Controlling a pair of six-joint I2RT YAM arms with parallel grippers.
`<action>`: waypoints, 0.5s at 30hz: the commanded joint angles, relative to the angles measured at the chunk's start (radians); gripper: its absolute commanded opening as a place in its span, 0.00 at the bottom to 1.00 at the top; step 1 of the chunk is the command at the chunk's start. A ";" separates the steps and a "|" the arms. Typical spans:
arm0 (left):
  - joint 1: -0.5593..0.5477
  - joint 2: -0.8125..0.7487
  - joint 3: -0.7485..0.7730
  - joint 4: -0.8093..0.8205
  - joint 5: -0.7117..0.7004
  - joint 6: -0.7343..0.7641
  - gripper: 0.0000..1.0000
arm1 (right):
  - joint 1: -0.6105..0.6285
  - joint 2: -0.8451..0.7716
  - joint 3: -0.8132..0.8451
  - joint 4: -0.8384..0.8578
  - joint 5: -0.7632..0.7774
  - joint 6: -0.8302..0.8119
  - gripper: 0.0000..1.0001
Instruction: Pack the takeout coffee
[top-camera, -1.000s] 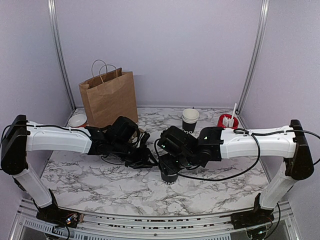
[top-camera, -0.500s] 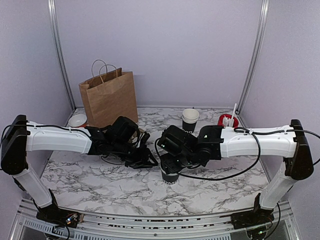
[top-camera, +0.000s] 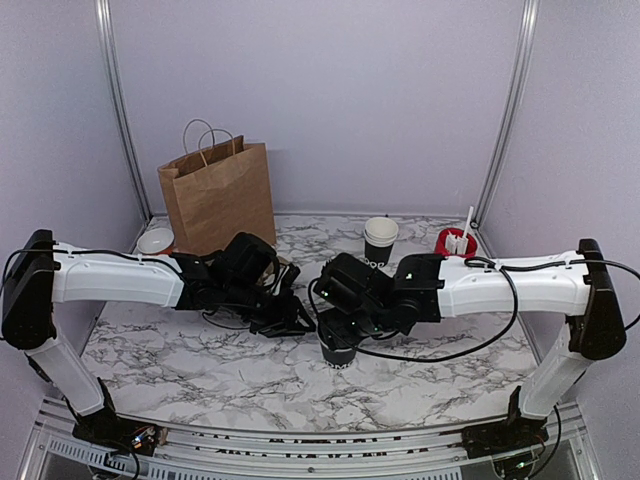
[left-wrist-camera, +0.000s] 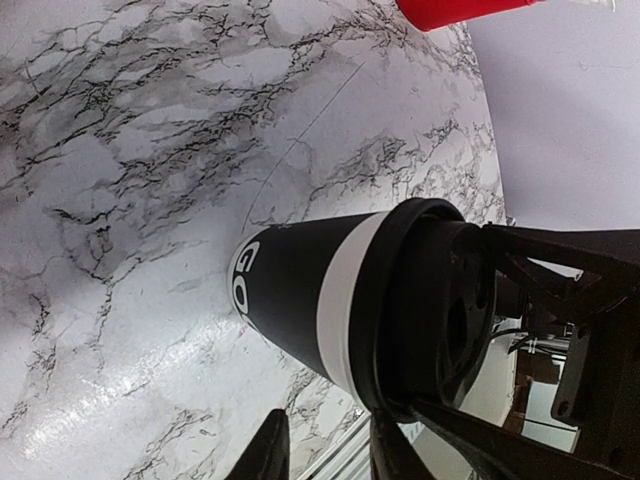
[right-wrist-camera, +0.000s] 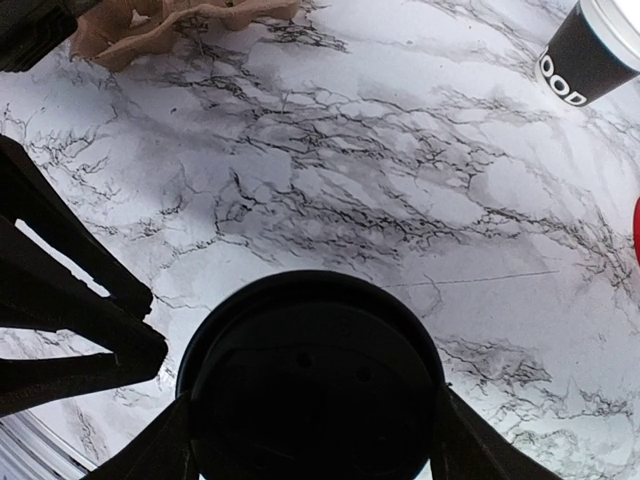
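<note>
- Starting furthest to the left, the brown paper bag stands upright well beyond my left tool, out past its arm. I judge the coffee is meant to end up there.
- My left tool shows two fingertips with a narrow gap and nothing between them. The takeout coffee stands just ahead of them on the marble surface, not touching them.
- The cup sits directly under my right tool. That tool's fingers flank the black lid on both sides and are part open, not closed on it.
- On handling, I judge the paper wall thin enough to dent under a hard squeeze. The plastic lid looks slick and could pop off if I lift by it alone. I cannot tell whether the cup is full, so I would treat it as heavy, liable to spill, and keep it upright.
- I think the best hold is across the body just under the white band, where the rim stiffens the paper, with light pressure.
- Further right, beyond my right tool, the nested stack of cups and the red cup stand well apart from it.
</note>
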 joint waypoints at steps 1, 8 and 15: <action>-0.003 -0.005 0.018 0.008 0.011 0.015 0.29 | -0.010 0.007 -0.021 0.017 -0.030 0.004 0.73; -0.005 0.006 0.024 0.010 0.015 0.017 0.29 | -0.010 0.027 -0.027 -0.001 -0.039 0.007 0.73; -0.015 0.034 0.049 0.015 0.018 0.022 0.29 | -0.010 0.025 -0.030 -0.001 -0.043 0.008 0.73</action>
